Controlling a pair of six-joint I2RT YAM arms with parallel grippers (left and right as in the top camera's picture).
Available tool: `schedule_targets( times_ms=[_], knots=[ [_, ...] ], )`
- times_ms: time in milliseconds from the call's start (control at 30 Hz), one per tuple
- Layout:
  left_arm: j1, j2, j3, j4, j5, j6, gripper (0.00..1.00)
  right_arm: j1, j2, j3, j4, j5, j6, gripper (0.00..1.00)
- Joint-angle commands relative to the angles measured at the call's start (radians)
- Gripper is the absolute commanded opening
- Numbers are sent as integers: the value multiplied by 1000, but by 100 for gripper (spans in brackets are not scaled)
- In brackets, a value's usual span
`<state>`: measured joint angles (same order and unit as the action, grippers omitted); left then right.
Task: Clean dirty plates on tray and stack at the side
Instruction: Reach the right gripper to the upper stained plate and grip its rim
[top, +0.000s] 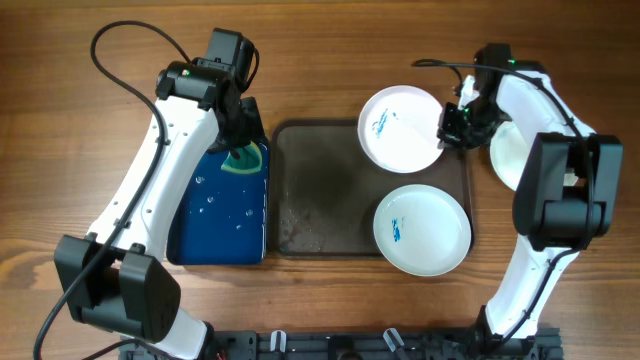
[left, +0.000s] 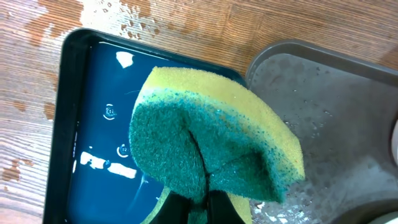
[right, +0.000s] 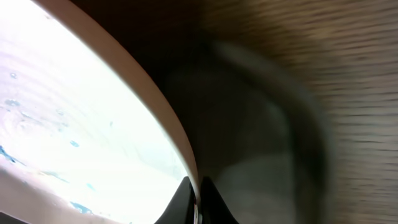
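Right wrist: plate (right: 81, 118) rim pinched between fingers (right: 217, 208).

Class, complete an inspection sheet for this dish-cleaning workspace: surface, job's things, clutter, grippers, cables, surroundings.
Surface: wooden table, wet patches near the blue tray.
Job's things: brown tray carries the upper plate, overhanging its far rim, and the lower plate, both blue-smeared; third plate on the table to the right, partly behind the arm.
Clutter: nothing seen.
Grippers: left gripper shut on sponge over the blue tray; right gripper shut on the upper plate's rim.
Cables: black cable loops beside the left arm.
Surroundings: black rail at the near edge.
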<state>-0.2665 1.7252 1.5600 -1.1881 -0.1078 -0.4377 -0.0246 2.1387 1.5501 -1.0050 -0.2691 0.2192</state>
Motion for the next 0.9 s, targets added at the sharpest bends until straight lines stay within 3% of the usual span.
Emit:
schedule_targets(
  times_ms=[0, 167, 367, 600, 867],
  knots=[
    [2, -3, 18, 4, -51, 15, 4, 87, 11, -21, -9, -1, -47, 5],
    [19, -3, 17, 4, -77, 15, 4, 227, 6, -21, -25, -1, -80, 5],
    [92, -1, 14, 2, -77, 16, 4, 345, 6, -21, -47, -4, 24, 5],
    [179, 37, -15, 16, -69, 16, 4, 378, 6, -21, -60, -13, 47, 5],
    [177, 95, -251, 170, -5, 42, 4, 378, 6, -21, -53, -13, 37, 5]
  ],
)
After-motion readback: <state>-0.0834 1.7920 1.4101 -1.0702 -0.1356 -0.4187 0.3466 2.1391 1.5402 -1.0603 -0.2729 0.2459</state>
